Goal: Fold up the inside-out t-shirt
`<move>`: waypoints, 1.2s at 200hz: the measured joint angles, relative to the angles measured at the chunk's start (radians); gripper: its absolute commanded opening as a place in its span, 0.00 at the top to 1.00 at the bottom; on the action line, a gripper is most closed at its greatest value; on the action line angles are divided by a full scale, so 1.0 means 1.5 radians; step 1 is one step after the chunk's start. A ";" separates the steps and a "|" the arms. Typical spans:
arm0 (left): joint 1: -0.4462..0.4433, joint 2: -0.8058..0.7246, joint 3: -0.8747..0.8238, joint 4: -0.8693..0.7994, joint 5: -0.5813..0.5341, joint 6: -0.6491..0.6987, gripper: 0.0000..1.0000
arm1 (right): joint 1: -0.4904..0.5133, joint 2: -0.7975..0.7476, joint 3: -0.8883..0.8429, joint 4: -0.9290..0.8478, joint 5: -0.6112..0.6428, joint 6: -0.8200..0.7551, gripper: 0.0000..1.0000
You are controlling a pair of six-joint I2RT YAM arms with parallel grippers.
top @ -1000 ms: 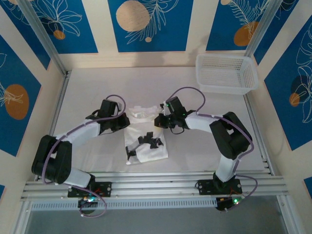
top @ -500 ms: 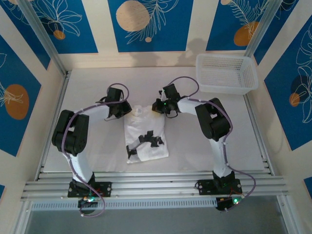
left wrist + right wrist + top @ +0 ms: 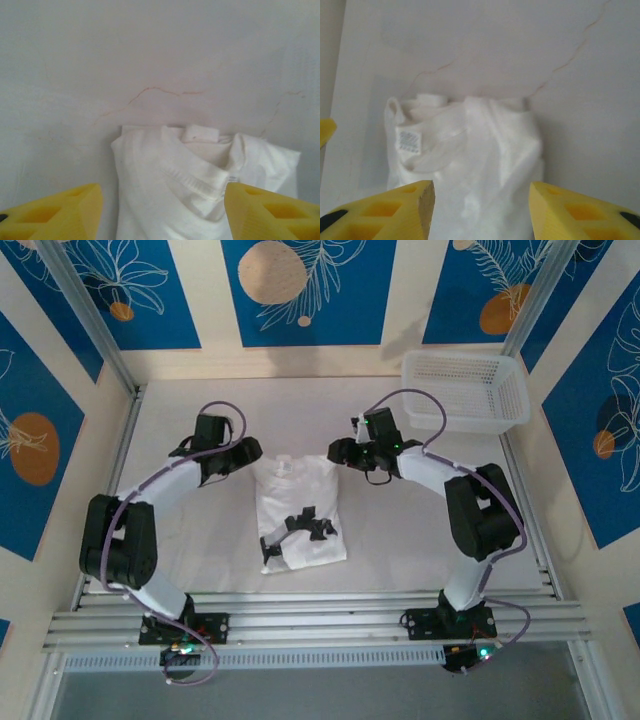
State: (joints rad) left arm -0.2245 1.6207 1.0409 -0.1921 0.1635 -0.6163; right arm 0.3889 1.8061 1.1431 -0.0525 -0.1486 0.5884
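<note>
Top external shows the inside-out t-shirt [image 3: 298, 502] as a narrow, roughly rectangular white bundle in the middle of the table [image 3: 180, 530]. It is thin, wrinkled cloth with a dark jagged mark [image 3: 300, 530] on its near half. My left gripper [image 3: 250, 453] sits just off its far left corner and my right gripper [image 3: 335, 450] just off its far right corner, both clear of the cloth.

On the left wrist view my yellow fingers [image 3: 55, 210] stand spread with nothing gripped, the stitched collar hem [image 3: 195, 182] ahead of them. On the right wrist view the fingers [image 3: 395, 212] are likewise parted and empty, before a small printed label [image 3: 409, 141] on crumpled fabric.

Bare matte tabletop lies open to the left, right and far side of the shirt. A white mesh basket [image 3: 465, 390] stands well apart at the far right.

A second ago both grippers were nearer, over the shirt's far half. They have since drawn outward and farther away, and the far edge now lies flatter.
</note>
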 measured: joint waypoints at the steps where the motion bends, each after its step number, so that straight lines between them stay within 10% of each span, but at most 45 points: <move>1: 0.000 0.003 0.001 -0.002 0.000 0.000 0.34 | -0.002 0.002 0.000 0.000 0.000 -0.001 0.46; 147: -0.005 0.216 0.056 0.131 0.154 -0.072 0.40 | 0.042 0.217 0.170 -0.043 -0.062 -0.004 0.48; 240: -0.011 0.272 0.141 0.039 0.124 -0.057 0.82 | 0.049 0.241 0.213 -0.084 -0.061 -0.006 0.58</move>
State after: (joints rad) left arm -0.2417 2.0281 1.2522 -0.1341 0.3496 -0.7013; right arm 0.4625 2.1681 1.4628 -0.1791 -0.2401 0.5797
